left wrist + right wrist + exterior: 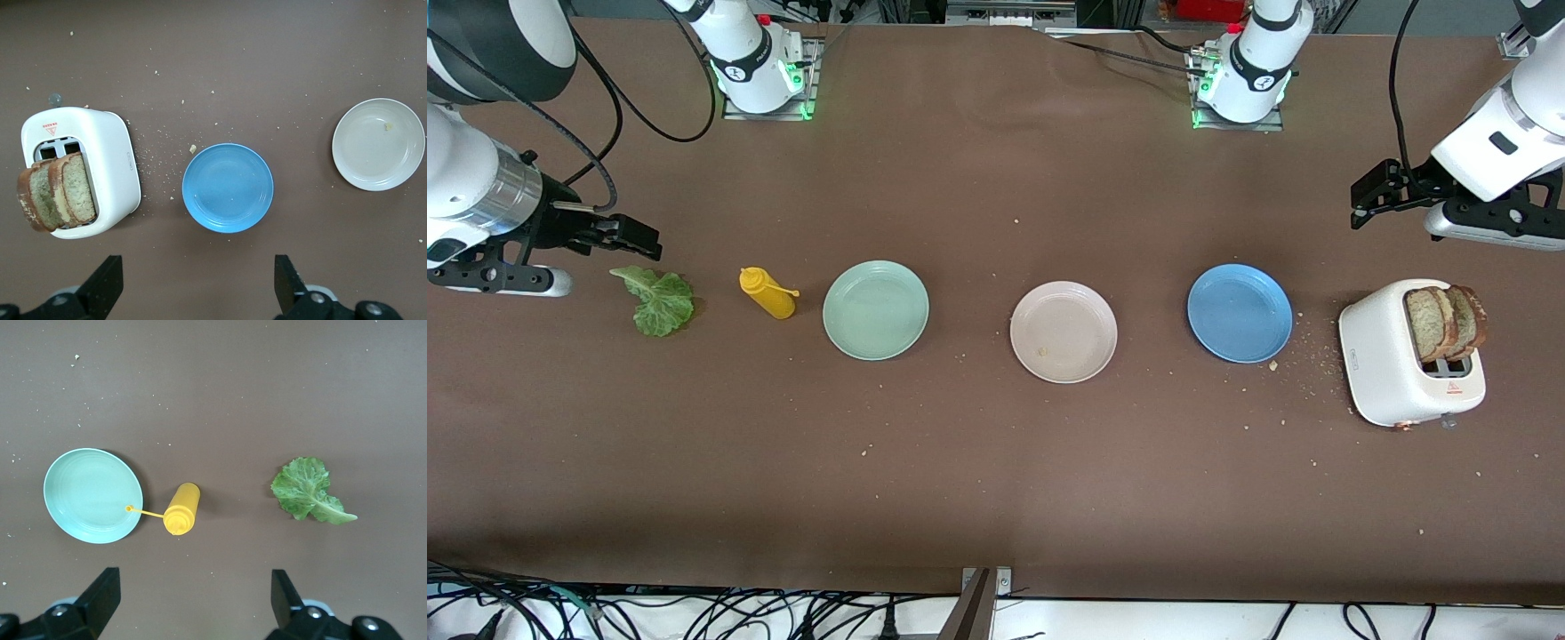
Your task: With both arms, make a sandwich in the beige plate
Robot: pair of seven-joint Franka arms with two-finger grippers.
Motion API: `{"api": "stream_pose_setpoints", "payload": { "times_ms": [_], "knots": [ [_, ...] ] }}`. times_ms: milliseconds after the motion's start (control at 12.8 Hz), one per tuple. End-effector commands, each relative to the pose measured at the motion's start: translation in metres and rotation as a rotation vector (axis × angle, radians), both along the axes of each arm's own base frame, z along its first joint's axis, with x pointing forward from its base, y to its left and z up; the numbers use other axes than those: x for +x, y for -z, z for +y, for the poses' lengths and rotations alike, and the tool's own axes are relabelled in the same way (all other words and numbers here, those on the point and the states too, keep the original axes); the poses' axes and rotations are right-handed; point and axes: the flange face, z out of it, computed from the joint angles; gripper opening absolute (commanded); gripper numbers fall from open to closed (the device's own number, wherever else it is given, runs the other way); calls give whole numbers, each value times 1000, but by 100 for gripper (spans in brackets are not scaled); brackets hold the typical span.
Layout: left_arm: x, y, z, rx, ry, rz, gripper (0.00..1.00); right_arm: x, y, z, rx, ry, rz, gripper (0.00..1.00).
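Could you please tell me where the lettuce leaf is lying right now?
In the front view the lettuce leaf lies flat on the table toward the right arm's end, beside the yellow mustard bottle, with nothing touching it.

A red warning triangle marks the white toaster [100, 160]; its small lettering is unreadable.
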Motion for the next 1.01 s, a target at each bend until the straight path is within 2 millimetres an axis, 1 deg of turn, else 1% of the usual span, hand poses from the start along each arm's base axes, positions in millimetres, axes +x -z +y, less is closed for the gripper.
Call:
{"api": "stream_pose_setpoints", "payload": {
  "times_ms": [0, 78, 156, 468, 624, 936],
  "knots": [
    [0, -6, -2, -26, -6, -1, 100, -8, -7, -2, 3, -3, -2, 100],
    [0, -6, -2, -26, -6, -1, 100, -7, -13, -2, 2, -3, -15, 100],
    [0, -6, -4, -26, -3, -1, 100, -6, -13, -2, 3, -3, -18, 100],
    [-3, -4, -5, -23, -14, 20, 100, -3, -11, -1, 2, -3, -22, 100],
    [-3, -4, -2, -23, -20, 23, 100, -2, -7, -2, 3, -3, -16, 100],
    [-3, -4, -2, -14, -20, 25, 100, -3, -10, -4, 3, -1, -19, 99]
  ]
}}
